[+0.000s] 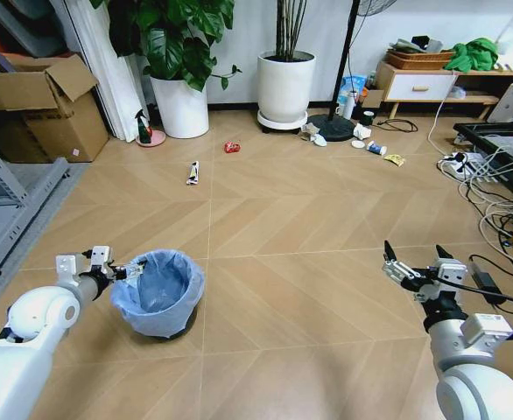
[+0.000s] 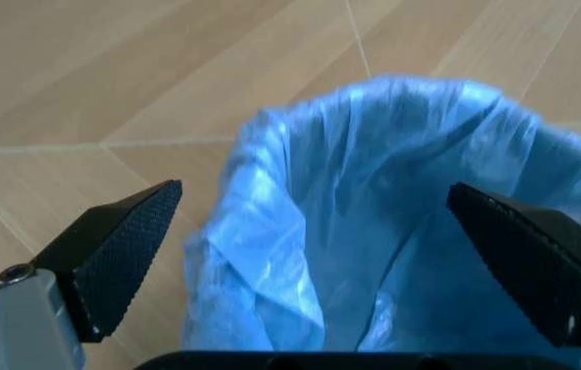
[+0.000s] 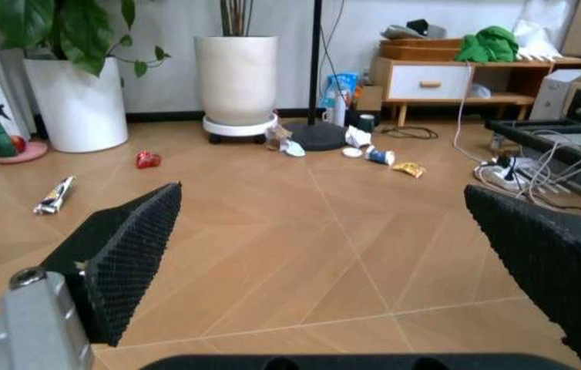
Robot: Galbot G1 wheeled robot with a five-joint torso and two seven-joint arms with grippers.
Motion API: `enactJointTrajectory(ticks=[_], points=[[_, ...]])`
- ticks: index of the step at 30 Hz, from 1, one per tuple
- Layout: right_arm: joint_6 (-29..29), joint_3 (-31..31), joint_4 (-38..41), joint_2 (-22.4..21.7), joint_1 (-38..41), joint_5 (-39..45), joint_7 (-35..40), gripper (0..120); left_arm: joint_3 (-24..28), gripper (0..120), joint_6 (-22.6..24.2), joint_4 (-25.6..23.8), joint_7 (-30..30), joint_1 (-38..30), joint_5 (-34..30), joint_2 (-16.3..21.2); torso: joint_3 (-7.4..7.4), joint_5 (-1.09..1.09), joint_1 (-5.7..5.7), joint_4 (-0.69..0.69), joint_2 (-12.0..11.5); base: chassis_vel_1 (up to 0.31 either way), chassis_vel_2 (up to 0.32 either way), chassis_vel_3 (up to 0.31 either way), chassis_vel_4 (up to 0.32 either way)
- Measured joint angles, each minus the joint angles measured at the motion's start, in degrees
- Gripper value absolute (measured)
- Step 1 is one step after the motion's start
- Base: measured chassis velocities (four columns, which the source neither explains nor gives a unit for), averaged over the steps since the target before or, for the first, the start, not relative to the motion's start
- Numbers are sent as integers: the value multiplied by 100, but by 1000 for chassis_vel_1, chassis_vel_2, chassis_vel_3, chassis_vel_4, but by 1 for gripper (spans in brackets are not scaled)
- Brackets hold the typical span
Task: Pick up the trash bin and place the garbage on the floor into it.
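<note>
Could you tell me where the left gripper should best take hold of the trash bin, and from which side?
Probably the rim on the robot's left. The trash bin stands upright with its mouth open, and the left gripper is already at that edge, fingers spread. One finger inside and one outside should pinch wall and blue liner together.

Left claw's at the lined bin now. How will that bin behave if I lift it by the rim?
The trash bin looks empty, so probably light. Its crinkly blue liner bunches over the rim, so the left claw, open beside it, may slip. Gripped on one side, it will likely tilt.
</note>
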Motion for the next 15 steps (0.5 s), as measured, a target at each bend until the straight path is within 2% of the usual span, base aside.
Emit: enactJointTrajectory(ticks=[15], points=[[26,-49,-27,-11,-12,-30,-19,100,100,100,95,417,-13,-111,23,-46,0,0,0,0,0,0,0,0,0]])
